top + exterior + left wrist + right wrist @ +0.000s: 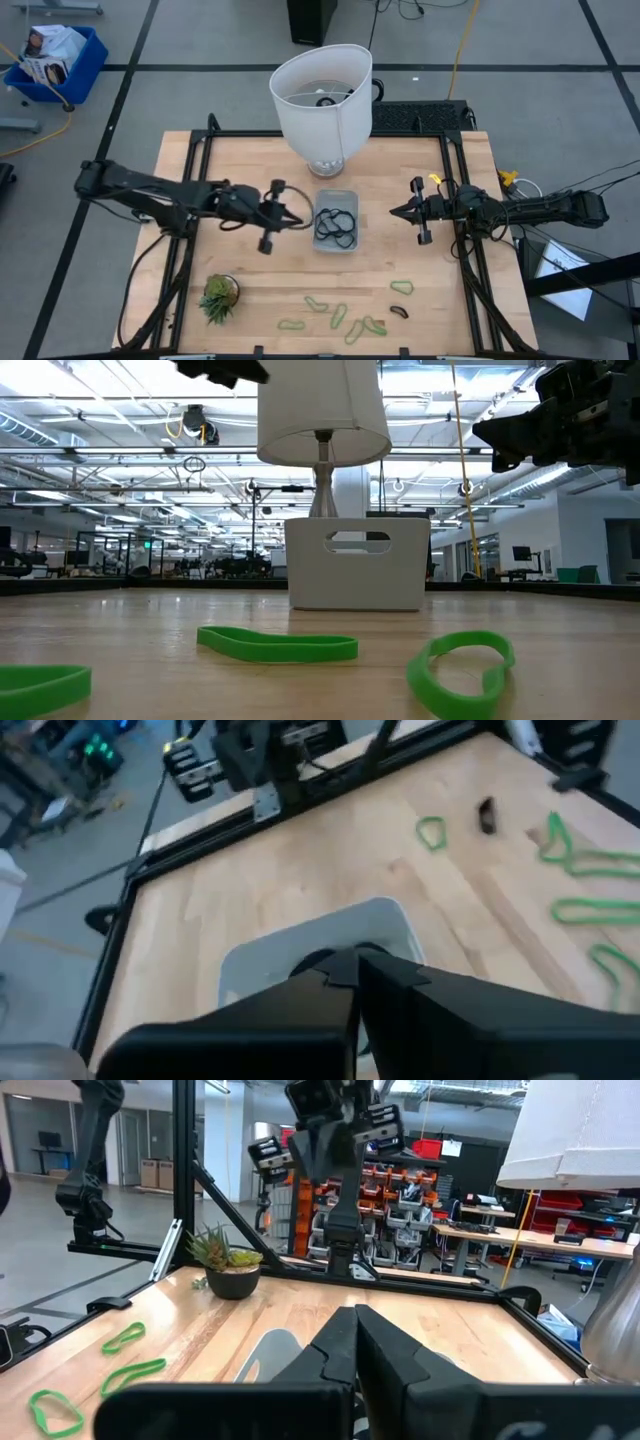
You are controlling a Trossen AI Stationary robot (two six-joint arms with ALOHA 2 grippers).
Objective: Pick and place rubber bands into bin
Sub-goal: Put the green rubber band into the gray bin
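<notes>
The pale bin [335, 236] sits mid-table and holds several dark rubber bands [334, 222]; it also shows in the left wrist view [300, 945] and the low view [357, 565]. Several light green bands [338, 315] and one small dark band [399, 311] lie loose on the wood near the table's near edge; the green ones also show in the low view [277, 645]. My left gripper [302, 222] is shut and empty, raised just left of the bin. My right gripper [393, 211] is shut and empty, raised to the right of the bin.
A big white lampshade on its lamp [322, 95] stands just beyond the bin's far side. A small potted plant [218, 297] stands at the near left. A black frame [455, 150] runs along the table's edges. A blue crate [55, 60] sits on the floor at the far left.
</notes>
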